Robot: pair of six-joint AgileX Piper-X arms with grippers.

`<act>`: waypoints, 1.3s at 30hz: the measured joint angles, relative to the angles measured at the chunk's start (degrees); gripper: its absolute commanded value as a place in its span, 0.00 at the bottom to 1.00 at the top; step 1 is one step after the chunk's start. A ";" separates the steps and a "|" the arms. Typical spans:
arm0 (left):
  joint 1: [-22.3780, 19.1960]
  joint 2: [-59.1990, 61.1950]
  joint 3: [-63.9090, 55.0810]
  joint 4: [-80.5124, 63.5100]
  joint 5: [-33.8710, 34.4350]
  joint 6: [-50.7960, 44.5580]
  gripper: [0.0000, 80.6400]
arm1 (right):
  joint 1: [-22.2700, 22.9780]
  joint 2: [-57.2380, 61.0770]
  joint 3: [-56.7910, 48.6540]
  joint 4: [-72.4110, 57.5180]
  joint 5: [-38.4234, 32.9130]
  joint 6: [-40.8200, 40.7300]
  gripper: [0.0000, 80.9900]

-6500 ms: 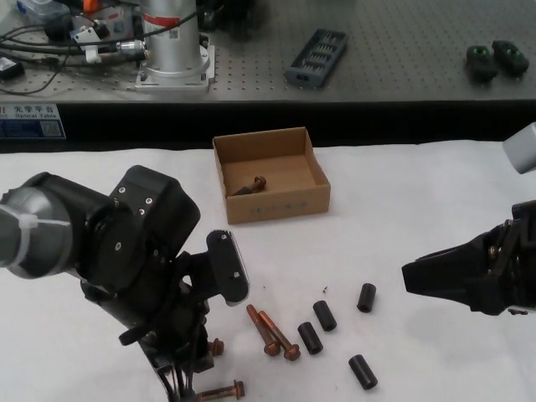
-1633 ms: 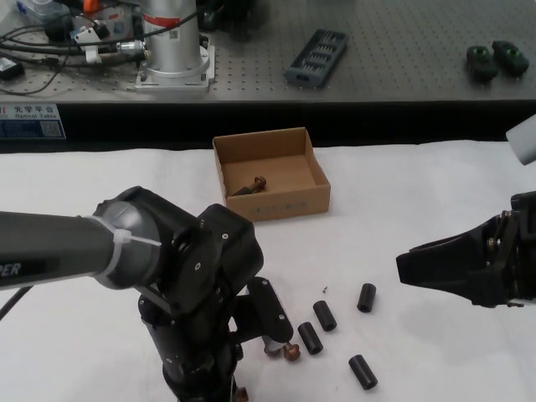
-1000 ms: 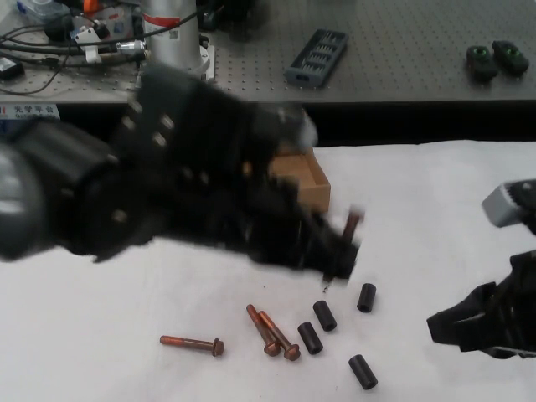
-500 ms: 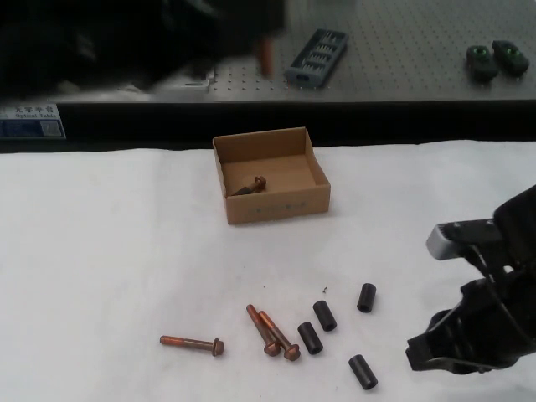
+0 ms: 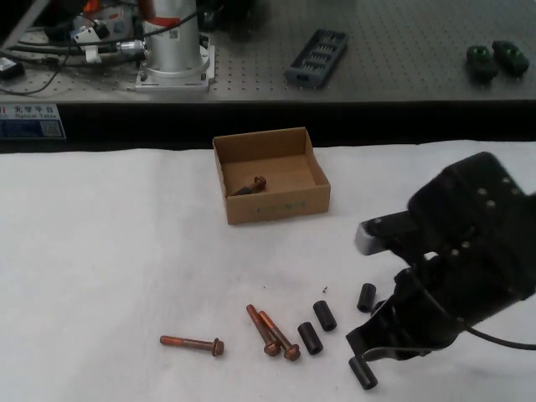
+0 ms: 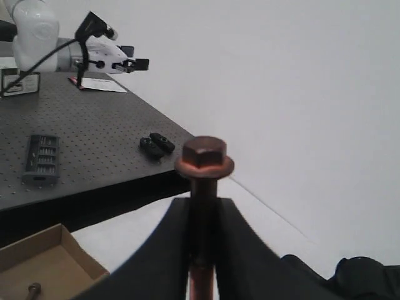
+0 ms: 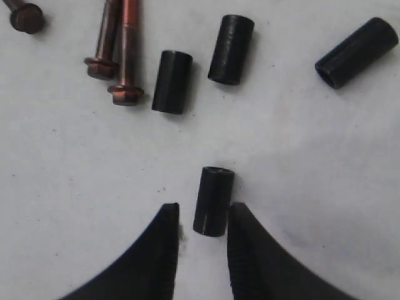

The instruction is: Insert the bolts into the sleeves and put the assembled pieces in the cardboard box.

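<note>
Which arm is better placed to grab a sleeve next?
Right. The right gripper is open, hovering above a black cylindrical sleeve; the left gripper is shut on a copper-coloured hex-head bolt.

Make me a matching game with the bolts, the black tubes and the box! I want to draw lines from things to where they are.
Things:
1. upright bolt
2. nearest sleeve
3. cardboard box
4. lone bolt

Places:
A. lying by itself on the white cloth
B. clamped in the left gripper
C. far side of the cloth, one piece inside
D. on the cloth below the right gripper's open fingers

Pairs: 1-B, 2-D, 3-C, 4-A.
</note>
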 measured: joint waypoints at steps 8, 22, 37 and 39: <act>1.44 -3.78 0.15 1.80 -4.41 0.00 0.01 | -0.02 6.30 -4.42 5.47 4.99 -2.82 0.27; 9.60 -8.60 0.15 8.42 -4.64 2.14 0.01 | 4.07 6.49 -7.29 6.42 5.30 -2.81 0.27; 9.91 -8.60 0.15 9.34 -3.99 2.67 0.01 | 5.94 8.56 -7.27 6.14 6.55 -2.57 0.38; 9.91 -8.60 0.15 9.34 -3.99 2.67 0.01 | 5.93 8.54 -7.45 6.14 6.55 -2.40 0.41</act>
